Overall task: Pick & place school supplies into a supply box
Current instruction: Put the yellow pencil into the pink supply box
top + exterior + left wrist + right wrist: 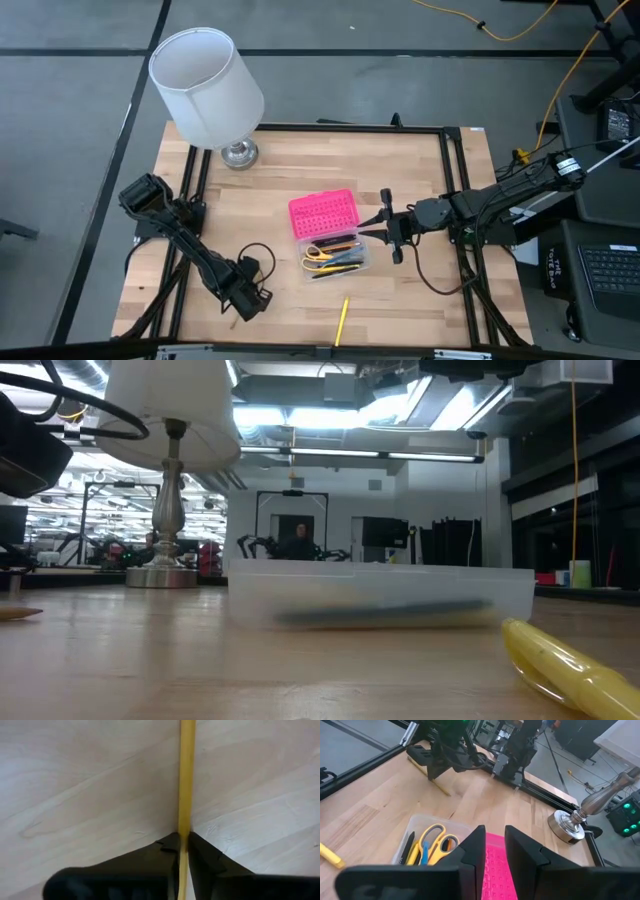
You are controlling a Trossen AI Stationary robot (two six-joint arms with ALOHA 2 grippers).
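The supply box's clear base (362, 262) lies mid-table, its pink lid (322, 213) open flat on the far side. Yellow-handled scissors (320, 253) and dark and blue pens lie in the base. My right gripper (392, 230) is open just right of the box; the right wrist view looks past it (495, 840) over the lid (495, 865). My left gripper (248, 300) is low at the near left, shut on a thin yellow pencil (187, 780). A yellow pen (342, 320) lies flat on the table near its near edge. My left gripper pinches the yellow pencil's shaft (184, 827) between its two fingers. The pencil runs along the fingers and sticks out ahead of them over the wood. In the right wrist view the fingers come at it from above, and the pencil (442, 787) slants low by the table.
A lamp with a white shade (205, 85) stands on its metal foot (238, 153) at the far left. Black rails frame the table. The loose pen (570, 665) lies close to the low camera. Bare wood shows between my left gripper and the box.
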